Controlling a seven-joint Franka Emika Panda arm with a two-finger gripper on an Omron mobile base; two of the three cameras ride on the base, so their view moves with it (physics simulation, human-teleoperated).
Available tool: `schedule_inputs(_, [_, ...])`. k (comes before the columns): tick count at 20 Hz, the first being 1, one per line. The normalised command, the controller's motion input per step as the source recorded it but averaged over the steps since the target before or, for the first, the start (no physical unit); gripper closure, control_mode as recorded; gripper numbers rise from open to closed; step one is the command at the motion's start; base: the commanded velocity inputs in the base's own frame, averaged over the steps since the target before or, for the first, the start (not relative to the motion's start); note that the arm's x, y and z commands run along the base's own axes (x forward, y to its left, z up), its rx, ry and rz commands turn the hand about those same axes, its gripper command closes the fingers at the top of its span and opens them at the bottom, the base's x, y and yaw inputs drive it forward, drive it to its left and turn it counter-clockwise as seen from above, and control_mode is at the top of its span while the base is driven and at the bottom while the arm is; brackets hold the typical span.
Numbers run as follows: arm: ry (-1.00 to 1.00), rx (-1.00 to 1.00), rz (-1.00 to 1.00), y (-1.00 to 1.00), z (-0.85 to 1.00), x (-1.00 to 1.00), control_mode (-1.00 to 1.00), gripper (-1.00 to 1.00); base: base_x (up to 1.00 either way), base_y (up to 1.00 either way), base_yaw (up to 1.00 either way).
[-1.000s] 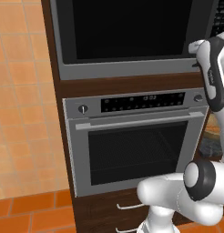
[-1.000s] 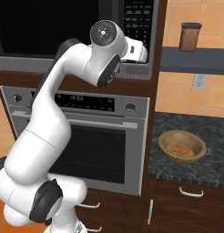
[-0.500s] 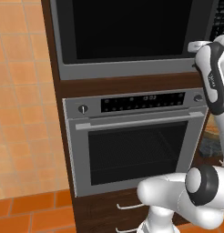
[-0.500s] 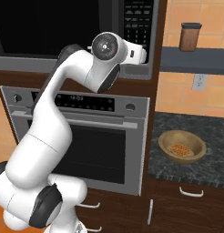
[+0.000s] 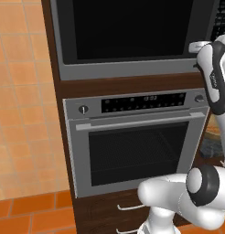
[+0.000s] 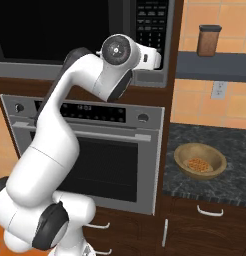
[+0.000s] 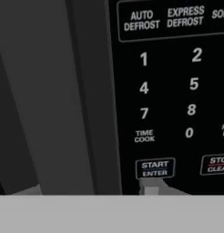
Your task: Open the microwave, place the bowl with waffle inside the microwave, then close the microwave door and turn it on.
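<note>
Facing the microwave (image 6: 70, 35) keypad (image 7: 168, 91), door (image 5: 128, 27) shut, bowl (image 6: 200, 161) on counter (image 6: 235, 150).

Light in both base views is even and moderately bright, with no hard cast shadows; it is a flat rendered look. The big black glass microwave door (image 5: 128, 29) shows no reflections or glare and reads as a plain dark field, as does the steel oven's glass window (image 5: 137, 153). The orange wall tiles (image 5: 23, 114) are softly lit and slightly low in detail. The speckled dark stone surface (image 6: 235, 170) carries a faint shade around the tan-brown shallow bowl (image 6: 200, 161). The hand view is dim and grey-toned, yet the white lettering on the black button keypad (image 7: 168, 86) is sharp, with no blur.
</note>
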Motion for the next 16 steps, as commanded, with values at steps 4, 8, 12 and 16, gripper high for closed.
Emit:
schedule_inputs(4, [-0.09, 0.00, 0.05, 0.00, -0.09, -0.32, -1.00, 1.00, 0.00, 0.00, 0.00])
schedule_inputs(8, [-0.04, -0.01, 0.08, 0.21, 0.12, -0.83, -1.00, 1.00, 0.00, 0.00, 0.00])
schedule_inputs(12, [0.02, -0.08, 0.07, 0.29, 0.42, -1.00, -1.00, 1.00, 0.00, 0.00, 0.00])
schedule_inputs(16, [0.12, -0.12, 0.02, 0.43, 0.44, -0.97, -1.00, 1.00, 0.00, 0.00, 0.00])
